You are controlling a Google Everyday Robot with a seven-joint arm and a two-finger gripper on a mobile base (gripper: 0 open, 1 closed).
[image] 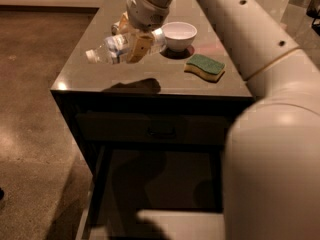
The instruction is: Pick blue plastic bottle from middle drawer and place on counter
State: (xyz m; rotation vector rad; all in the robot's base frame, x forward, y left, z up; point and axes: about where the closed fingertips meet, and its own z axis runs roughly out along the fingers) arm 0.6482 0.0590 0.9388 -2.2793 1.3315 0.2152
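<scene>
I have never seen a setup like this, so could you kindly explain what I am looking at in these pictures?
The big pale tube filling the right side is the robot's single arm. There is only one camera, looking down along that arm; where it is mounted is not known. At the arm's end, the gripper, a two-finger clamp, is closed on the blue plastic bottle. It holds the bottle sideways in the air above the counter, where it casts a shadow. On the counter lie a white bowl and a green and yellow sponge. Below the counter, the middle drawer is pulled open.
</scene>
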